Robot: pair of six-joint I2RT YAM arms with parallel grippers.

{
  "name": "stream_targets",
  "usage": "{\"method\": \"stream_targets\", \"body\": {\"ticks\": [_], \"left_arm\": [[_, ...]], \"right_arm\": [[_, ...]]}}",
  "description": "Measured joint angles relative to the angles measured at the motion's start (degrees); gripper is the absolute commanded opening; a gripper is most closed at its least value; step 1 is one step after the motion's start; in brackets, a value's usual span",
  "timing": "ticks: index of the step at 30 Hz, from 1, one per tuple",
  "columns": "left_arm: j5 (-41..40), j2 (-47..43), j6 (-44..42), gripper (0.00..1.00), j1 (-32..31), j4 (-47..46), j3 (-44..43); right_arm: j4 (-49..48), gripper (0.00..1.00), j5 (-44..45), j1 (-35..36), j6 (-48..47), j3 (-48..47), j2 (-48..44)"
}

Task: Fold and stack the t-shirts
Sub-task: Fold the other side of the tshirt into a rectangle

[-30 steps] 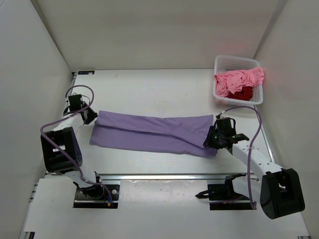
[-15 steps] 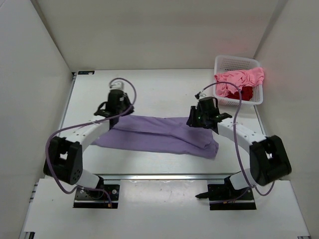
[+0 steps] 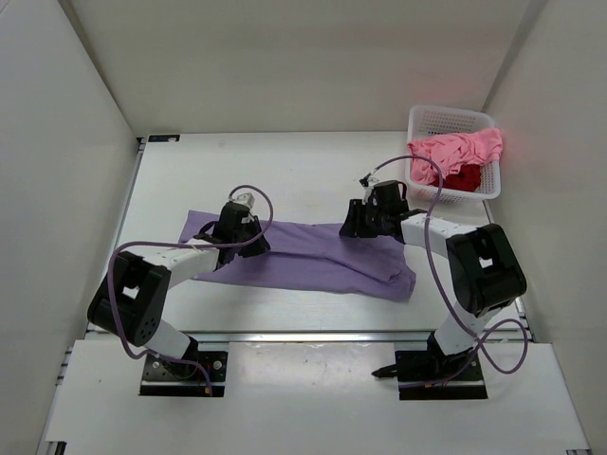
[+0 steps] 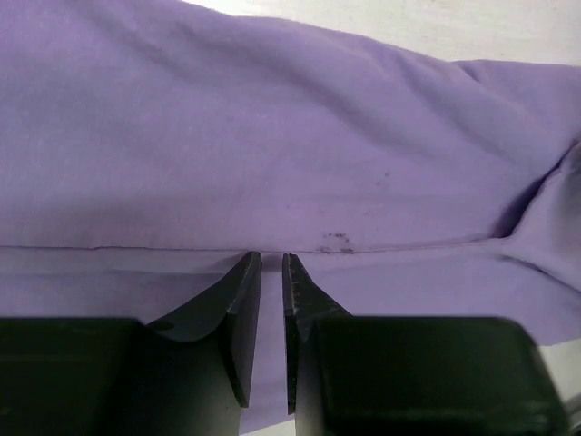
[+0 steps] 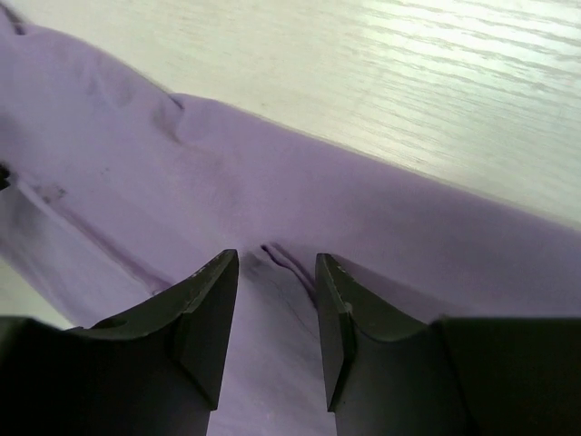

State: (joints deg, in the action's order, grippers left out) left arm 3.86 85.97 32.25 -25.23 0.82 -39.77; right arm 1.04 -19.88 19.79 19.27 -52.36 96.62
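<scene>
Three t-shirts are in sight, and only one is out on the desk (image 3: 285, 171). The lavender t-shirt (image 3: 313, 261) lies there folded into a long band running left to right across the middle. Its right end flares a little wider toward the near edge. The pink t-shirt (image 3: 455, 152) is heaped in the white lattice basket (image 3: 446, 118) at the far right corner of the desk. The dark red t-shirt (image 3: 465, 178) shows beneath it at the near side of the basket.

Both arms reach in over the lavender band. The left hand (image 4: 270, 259) is down on the left part of the shirt, its fingers (image 4: 241, 300) drawn close with only a thin slit between them. In its wrist view a folded edge runs straight across the cloth into the fingertips, and they are just over that edge, holding nothing. The right hand (image 5: 272, 263) sits at the far edge of the band, right of centre. Its fingers (image 5: 204, 309) are parted with a plain gap and grip nothing. A small pucker of lavender cloth rises just at the tips, between them, and pale wood-grain desk shows beyond the shirt's far edge. The two hands are well apart, with a stretch of the shirt between them.
</scene>
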Motion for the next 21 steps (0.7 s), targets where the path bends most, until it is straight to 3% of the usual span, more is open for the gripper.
{"method": "stream_targets", "body": {"ticks": [4, 11, 21], "left_arm": [[1.0, -0.1, 0.5, 0.26, 0.2, -1.2, 0.0], [2.3, -0.3, 1.5, 0.26, 1.2, -2.9, 0.0], [3.1, -1.6, 2.5, 0.27, 1.7, -3.7, 0.0]], "right_arm": [[-1.9, 0.36, -3.8, -0.4, 0.1, 0.0, 1.4], [-1.0, 0.12, -5.9, 0.5, 0.0, 0.5, 1.6], [5.2, 0.0, -2.6, 8.3, 0.7, 4.8, -7.7]]}}
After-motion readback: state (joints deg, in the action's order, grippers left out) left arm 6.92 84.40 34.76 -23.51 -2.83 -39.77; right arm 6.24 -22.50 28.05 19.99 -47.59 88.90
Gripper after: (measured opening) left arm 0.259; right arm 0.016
